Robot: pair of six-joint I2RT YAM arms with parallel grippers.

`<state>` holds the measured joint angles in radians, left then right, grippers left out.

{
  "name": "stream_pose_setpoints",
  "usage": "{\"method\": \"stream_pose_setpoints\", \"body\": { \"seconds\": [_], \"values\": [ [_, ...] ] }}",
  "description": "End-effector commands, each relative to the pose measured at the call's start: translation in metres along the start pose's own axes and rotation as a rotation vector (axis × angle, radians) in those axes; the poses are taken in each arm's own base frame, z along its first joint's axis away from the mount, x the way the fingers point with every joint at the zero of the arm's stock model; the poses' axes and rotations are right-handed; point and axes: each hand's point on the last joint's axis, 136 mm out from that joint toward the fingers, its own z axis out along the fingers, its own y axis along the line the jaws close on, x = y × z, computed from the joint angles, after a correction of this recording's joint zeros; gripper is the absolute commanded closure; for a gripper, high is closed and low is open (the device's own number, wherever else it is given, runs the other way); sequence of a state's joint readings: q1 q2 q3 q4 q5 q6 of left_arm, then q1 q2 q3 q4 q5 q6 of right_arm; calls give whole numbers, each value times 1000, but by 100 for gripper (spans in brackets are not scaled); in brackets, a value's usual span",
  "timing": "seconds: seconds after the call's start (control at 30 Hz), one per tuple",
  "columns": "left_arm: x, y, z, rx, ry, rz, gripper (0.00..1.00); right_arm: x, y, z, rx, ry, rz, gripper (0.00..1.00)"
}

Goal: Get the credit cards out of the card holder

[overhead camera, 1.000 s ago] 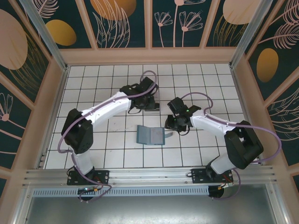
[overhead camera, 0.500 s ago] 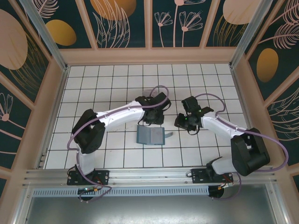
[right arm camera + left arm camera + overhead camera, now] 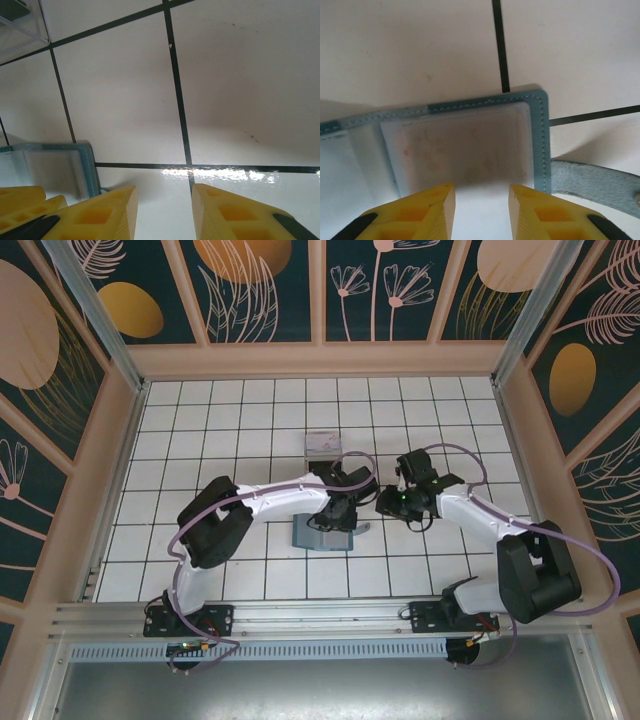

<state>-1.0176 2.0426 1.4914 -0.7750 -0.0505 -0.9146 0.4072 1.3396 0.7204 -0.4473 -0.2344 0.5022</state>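
Observation:
The teal card holder (image 3: 315, 538) lies open on the white tiles near the middle. In the left wrist view its clear pocket holds a pale whitish-pink credit card (image 3: 465, 150), framed by the holder's stitched teal edge (image 3: 540, 140). My left gripper (image 3: 335, 517) hovers right over the holder, open (image 3: 481, 202), with nothing between its yellow fingers (image 3: 440, 205). My right gripper (image 3: 387, 504) sits just right of the holder, open (image 3: 164, 202) above bare tile. The holder's corner (image 3: 87, 165) shows at the left of the right wrist view.
A clear plastic box (image 3: 322, 447) stands about two tiles behind the holder; its corner (image 3: 22, 22) shows in the right wrist view with something dark inside. The holder's teal strap (image 3: 592, 181) sticks out to the right. Wooden walls ring the tiled floor.
The left arm has swung from the clear box at the back down over the card holder, its jaws widening. The right gripper has shifted a little to the right.

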Motion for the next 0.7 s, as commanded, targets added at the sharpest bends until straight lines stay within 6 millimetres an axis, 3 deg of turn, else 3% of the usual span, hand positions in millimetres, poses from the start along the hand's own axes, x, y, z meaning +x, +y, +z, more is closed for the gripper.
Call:
{"method": "stream_pose_setpoints", "body": {
  "seconds": [0.0, 0.67],
  "values": [
    [4, 3, 1, -32, 20, -21, 61, -1, 0, -5, -27, -18, -18, 65],
    [13, 3, 18, -49, 63, 3, 49, 3, -4, -3, -32, -8, -5, 65]
  ]
}}
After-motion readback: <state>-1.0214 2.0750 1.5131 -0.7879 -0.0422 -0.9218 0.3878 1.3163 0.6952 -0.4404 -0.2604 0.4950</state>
